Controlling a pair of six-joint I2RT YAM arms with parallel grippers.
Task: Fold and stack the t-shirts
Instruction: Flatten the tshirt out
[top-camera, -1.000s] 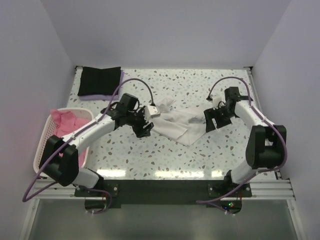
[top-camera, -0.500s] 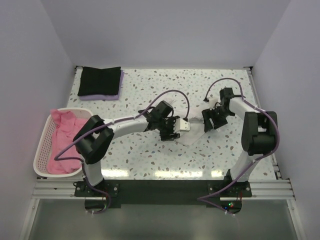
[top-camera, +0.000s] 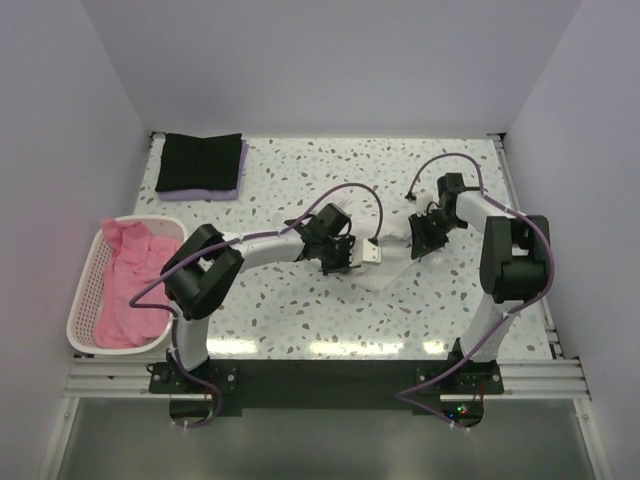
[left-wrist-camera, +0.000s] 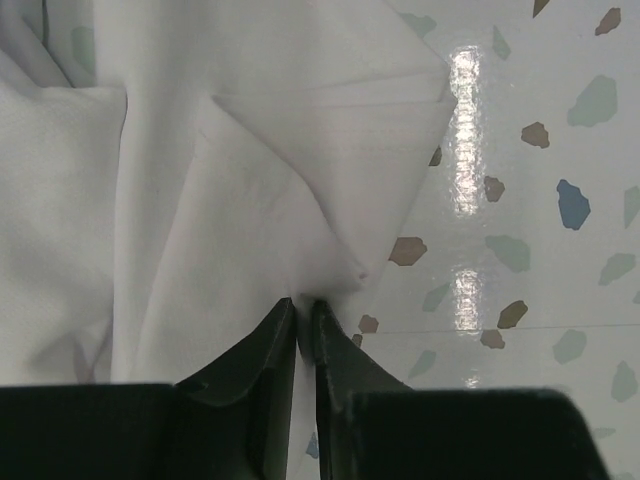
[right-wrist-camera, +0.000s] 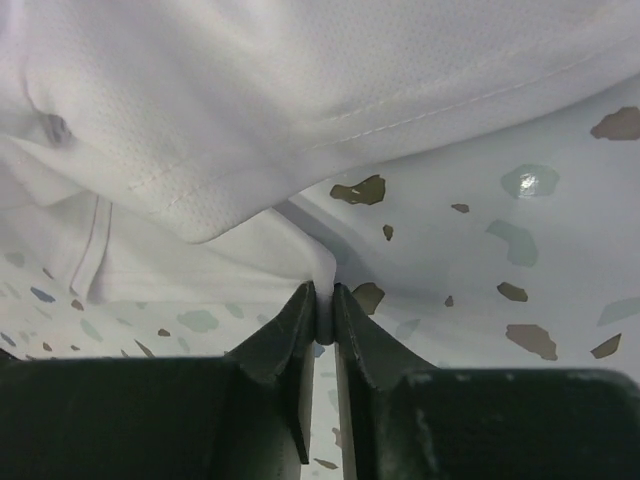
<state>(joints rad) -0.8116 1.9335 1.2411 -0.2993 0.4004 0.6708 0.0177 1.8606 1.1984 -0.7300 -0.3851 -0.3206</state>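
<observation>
A crumpled white t-shirt (top-camera: 392, 262) lies mid-table between my two arms. My left gripper (top-camera: 338, 262) is at its left side, shut on a folded edge of the white cloth (left-wrist-camera: 260, 200), which is pinched between the dark fingers (left-wrist-camera: 305, 308). From the right, my right gripper (top-camera: 424, 240) is shut on a thin fold of the same shirt (right-wrist-camera: 250, 110), and the fabric sticks up between its fingertips (right-wrist-camera: 323, 295). A folded black t-shirt (top-camera: 198, 162) rests on a lavender one (top-camera: 200, 193) at the back left. Pink t-shirts (top-camera: 130, 280) fill the basket.
The pale pink lattice basket (top-camera: 82, 290) stands at the table's left edge, next to the left arm's base. White walls close in the table on the left, back and right. Speckled tabletop (top-camera: 300, 310) shows in front of the shirt.
The left gripper swept right onto the white shirt and closed on it. The right gripper also closed on it. The shirt still lies about as it did between them.
</observation>
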